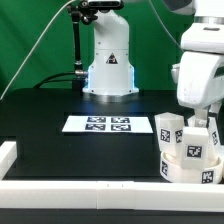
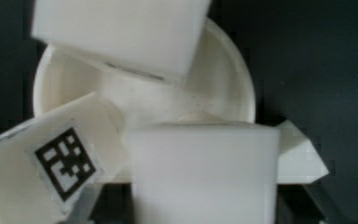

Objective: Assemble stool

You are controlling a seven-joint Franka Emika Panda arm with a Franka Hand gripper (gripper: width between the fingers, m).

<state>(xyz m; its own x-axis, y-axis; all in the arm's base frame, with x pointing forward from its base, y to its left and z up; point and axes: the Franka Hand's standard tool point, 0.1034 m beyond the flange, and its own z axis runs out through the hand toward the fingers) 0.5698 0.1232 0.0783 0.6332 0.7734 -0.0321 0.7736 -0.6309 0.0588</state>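
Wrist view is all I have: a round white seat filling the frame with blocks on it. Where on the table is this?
Observer: The seat sits at the exterior view's right edge, close to the front border rail.
Operator: Is the marker board in the way?
Observer: No. The marker board lies flat mid-table, apart from the seat, toward the exterior view's left.
Operator: How do the legs stand?
Observer: Two tagged legs rise from the seat: the left leg stands clear of the arm, and the right leg is beside the gripper. The gripper is closed, but I cannot tell whether it grips that leg.
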